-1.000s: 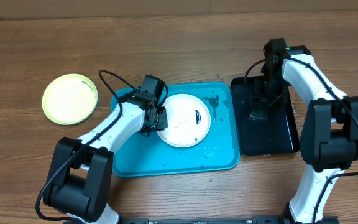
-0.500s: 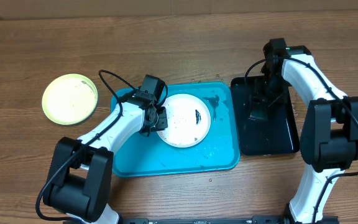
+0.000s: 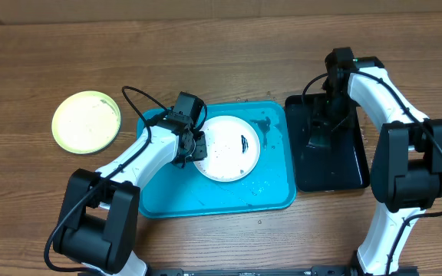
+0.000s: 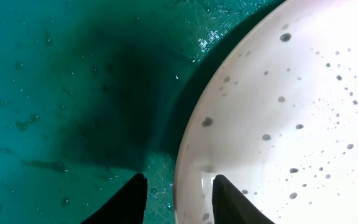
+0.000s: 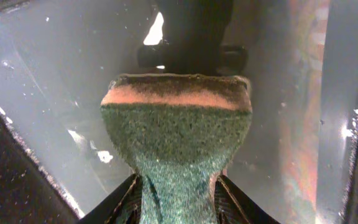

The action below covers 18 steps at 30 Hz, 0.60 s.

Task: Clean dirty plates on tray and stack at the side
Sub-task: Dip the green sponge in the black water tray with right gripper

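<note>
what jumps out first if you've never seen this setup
The white plate, marked with a dark smear, sits on the turquoise tray at mid-table, with the left end effector straddling its left rim. To the right, the right end effector pinches a green sponge over the glossy black tray. A yellow-green plate lies alone on the wood at far left.
</note>
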{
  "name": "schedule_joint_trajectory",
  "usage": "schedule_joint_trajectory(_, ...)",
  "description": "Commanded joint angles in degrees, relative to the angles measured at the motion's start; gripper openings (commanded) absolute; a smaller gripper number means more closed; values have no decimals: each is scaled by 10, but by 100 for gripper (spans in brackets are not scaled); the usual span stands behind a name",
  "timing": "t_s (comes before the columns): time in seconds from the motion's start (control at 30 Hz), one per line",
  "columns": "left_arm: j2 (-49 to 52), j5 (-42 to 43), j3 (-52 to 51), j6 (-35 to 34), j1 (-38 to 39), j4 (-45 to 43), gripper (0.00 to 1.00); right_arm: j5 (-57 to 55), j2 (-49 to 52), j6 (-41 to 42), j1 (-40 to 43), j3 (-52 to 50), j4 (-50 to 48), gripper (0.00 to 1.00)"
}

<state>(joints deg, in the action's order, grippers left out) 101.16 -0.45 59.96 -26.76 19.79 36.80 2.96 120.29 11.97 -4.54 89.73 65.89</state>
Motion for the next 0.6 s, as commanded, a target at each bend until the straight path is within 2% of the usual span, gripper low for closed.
schedule_joint_trajectory(0.0, 5, 0, -6, 4, 1, 0, 37, -3, -13, 3, 0, -22, -12, 39)
schedule_joint_trajectory(0.13, 5, 0, -6, 4, 1, -1, 37, -3, -13, 3, 0, -31, -22, 27)
schedule_joint_trajectory(0.2, 5, 0, -6, 4, 1, -2, 37, 1, -13, 3, 0, -31, -21, 25)
schedule_joint_trajectory(0.23, 5, 0, -6, 4, 1, -3, 38, 4, -13, 3, 0, -31, -21, 20)
schedule_joint_trajectory(0.3, 5, 0, -6, 4, 1, -6, 39, 6, -13, 3, 0, -31, -19, 4)
schedule_joint_trajectory(0.33, 5, 0, -5, 4, 1, -7, 38, 6, -13, 3, 0, -30, -15, 4)
schedule_joint_trajectory(0.47, 4, -6, -2, 4, 0, -15, 23, 6, -13, 1, 2, -15, 2, 4)
schedule_joint_trajectory(0.57, 4, -6, 0, 4, -3, -15, 4, 5, -14, 0, 4, 14, 25, 4)
